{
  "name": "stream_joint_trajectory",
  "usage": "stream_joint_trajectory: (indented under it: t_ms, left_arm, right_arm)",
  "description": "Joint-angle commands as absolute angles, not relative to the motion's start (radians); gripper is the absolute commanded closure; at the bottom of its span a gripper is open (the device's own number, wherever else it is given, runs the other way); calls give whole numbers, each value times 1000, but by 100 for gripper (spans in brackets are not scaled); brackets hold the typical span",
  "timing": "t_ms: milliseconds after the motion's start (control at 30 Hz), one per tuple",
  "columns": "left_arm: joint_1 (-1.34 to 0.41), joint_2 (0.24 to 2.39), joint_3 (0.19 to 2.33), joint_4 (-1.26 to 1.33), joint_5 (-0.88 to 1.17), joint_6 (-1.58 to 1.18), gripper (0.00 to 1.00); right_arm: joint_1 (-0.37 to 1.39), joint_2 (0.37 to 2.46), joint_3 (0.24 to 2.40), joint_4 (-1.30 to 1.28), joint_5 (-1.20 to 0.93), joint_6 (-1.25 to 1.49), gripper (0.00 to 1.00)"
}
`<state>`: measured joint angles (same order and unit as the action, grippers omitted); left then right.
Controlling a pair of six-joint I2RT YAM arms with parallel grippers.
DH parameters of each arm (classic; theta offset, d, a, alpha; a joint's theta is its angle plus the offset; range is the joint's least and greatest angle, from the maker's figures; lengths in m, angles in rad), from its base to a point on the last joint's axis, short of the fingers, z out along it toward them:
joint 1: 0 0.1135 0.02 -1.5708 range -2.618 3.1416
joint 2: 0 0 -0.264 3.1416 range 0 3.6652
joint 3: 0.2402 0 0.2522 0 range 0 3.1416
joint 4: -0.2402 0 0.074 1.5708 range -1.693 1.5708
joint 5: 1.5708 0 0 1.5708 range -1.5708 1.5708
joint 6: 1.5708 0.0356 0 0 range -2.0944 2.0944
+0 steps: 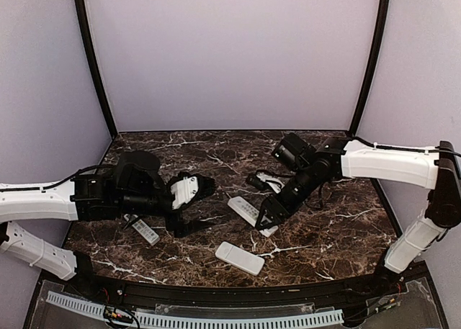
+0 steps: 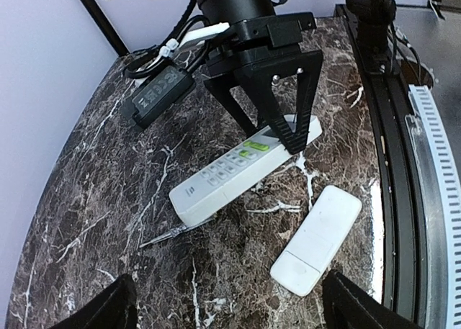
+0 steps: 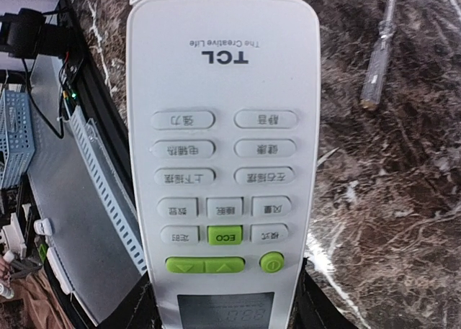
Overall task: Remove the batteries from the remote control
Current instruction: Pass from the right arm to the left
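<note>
A white TCL remote (image 3: 223, 163) is held buttons-up above the marble table (image 1: 324, 228). It also shows in the top view (image 1: 247, 211) and the left wrist view (image 2: 230, 172). My right gripper (image 1: 268, 217) is shut across its display end, one finger on each long side (image 3: 227, 316); the left wrist view shows the same grip (image 2: 276, 137). My left gripper (image 1: 193, 188) is open and empty, held above the table to the remote's left, with its fingertips (image 2: 115, 307) at the frame's bottom corners. No batteries are visible.
A second white remote (image 1: 240, 258) lies face-down near the front edge (image 2: 317, 240). A third remote (image 1: 145, 231) lies beside the left arm. A clear-handled screwdriver (image 2: 173, 233) lies next to the held remote (image 3: 378, 55). A black device (image 2: 158, 95) with cables sits on my right arm.
</note>
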<state>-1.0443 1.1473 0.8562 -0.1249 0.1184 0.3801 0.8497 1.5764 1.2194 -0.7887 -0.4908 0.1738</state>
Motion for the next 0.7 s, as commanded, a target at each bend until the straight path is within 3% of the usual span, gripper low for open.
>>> stream_joint_trajectory:
  t_ms: [0,167,467,667]
  left_arm:
    - [-1118,1132,814,-45,12,507,13]
    - [-1156,1151,810,-54,11,577,41]
    - [-1214,1239,820,-64,-104,621,55]
    - [-1236,1274,829,-51,-172,627,57]
  right_arm:
    - [913,1542,1184,-776,-542,211,78]
    - [946,1540,1186,-768,-581,234,79]
    - [974,1550,1199,-778,-619,241,79]
    - [998,1570,1203,-776,-628,239,79]
